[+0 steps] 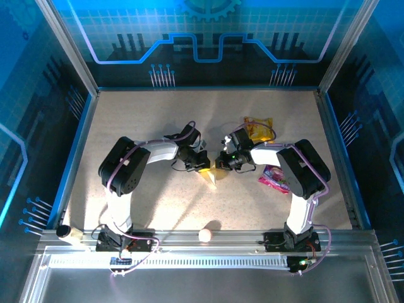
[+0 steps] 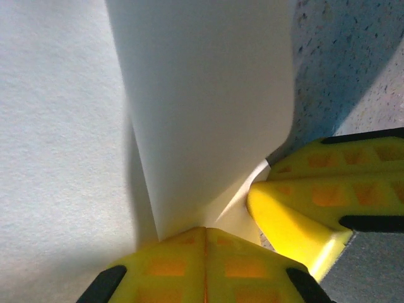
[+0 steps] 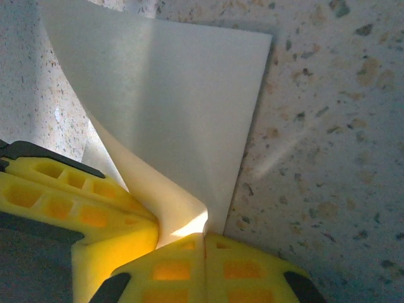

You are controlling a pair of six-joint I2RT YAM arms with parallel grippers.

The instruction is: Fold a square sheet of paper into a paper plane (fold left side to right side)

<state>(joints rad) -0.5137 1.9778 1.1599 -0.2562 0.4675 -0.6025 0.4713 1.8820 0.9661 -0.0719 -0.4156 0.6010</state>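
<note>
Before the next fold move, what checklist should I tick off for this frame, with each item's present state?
1. Left gripper shut on the paper: ok.
2. Right gripper shut on the same paper: ok.
3. Gap between the two grippers: cannot tell, they sit close.
4. Yellow snack packet apart from paper: ok.
5. Pink wrapper apart from paper: ok.
6. Fold edges aligned: cannot tell.

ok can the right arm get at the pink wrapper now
Probably not yet: its fingers are shut on the sheet of paper, and the pink wrapper lies tucked beside its own elbow; it would need to let go first.
</note>
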